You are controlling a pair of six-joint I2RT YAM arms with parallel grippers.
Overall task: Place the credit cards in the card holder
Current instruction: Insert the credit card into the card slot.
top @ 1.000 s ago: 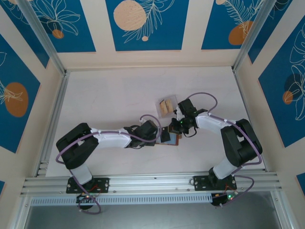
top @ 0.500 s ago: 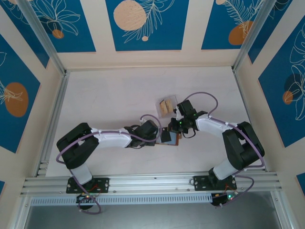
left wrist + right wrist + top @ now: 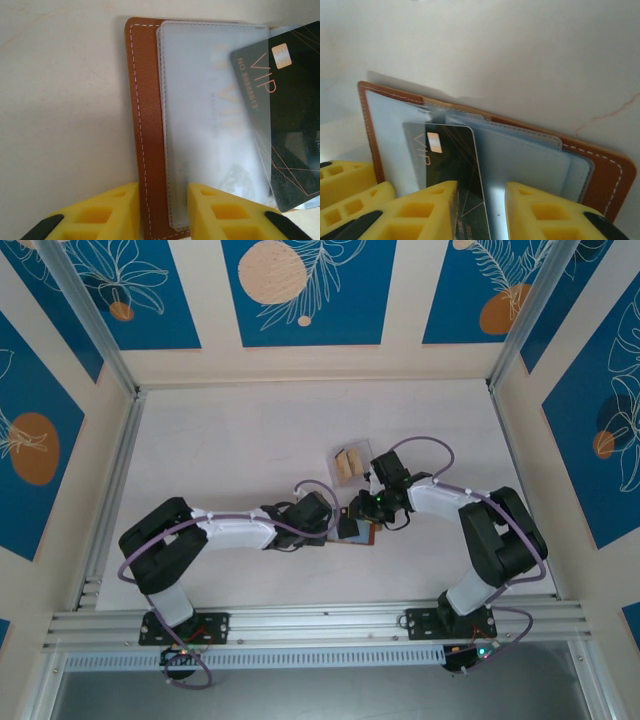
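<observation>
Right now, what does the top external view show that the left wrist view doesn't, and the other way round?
Top external adds: the left arm and right arm whole, meeting in the middle, and a clear box holding tan cards beyond the wallet. Left wrist adds: VIP lettering and a chip on the black card, the frosted sleeve it sits partly under, the wallet's pale stitching, and the left gripper with its yellow fingers apart, astride the wallet's edge. Shared: the brown wallet lying open.
</observation>
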